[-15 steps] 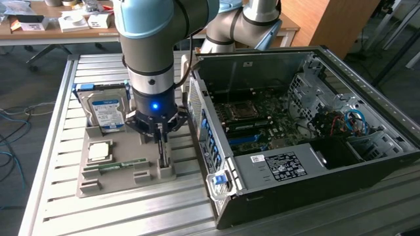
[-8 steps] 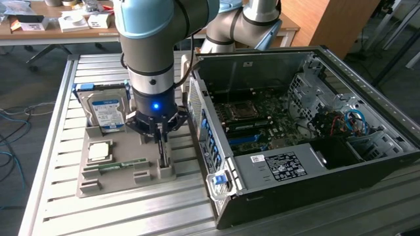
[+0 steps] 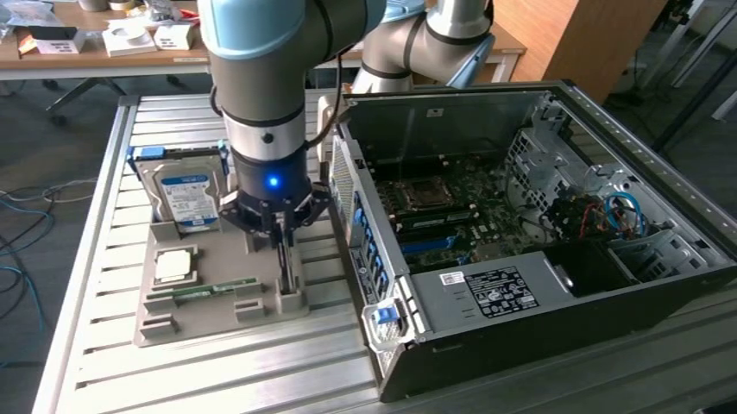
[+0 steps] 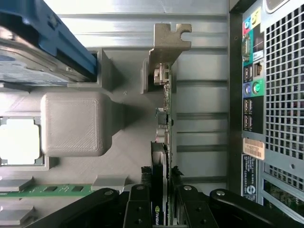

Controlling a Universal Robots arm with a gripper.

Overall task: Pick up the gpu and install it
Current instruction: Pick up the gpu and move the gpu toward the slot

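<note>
While it stands on edge in the gray tray [image 3: 207, 315], the gpu [image 4: 164, 126] is pinched between the gripper [image 4: 160, 209] fingers. In the exterior view, the computer case [image 3: 495, 293] sits at the tray's 3 o'clock.

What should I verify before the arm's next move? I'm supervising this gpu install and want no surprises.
1. Alignment: the gripper sits over the gpu edge: ok.
2. The gpu stands on edge in the grey holder: ok.
3. Firm hold on the gpu: cannot tell.
4. The hard drive and memory stick lie apart from the gripper: ok.
5. The computer case is open, motherboard exposed: ok.
6. Expansion slot free: cannot tell.
</note>
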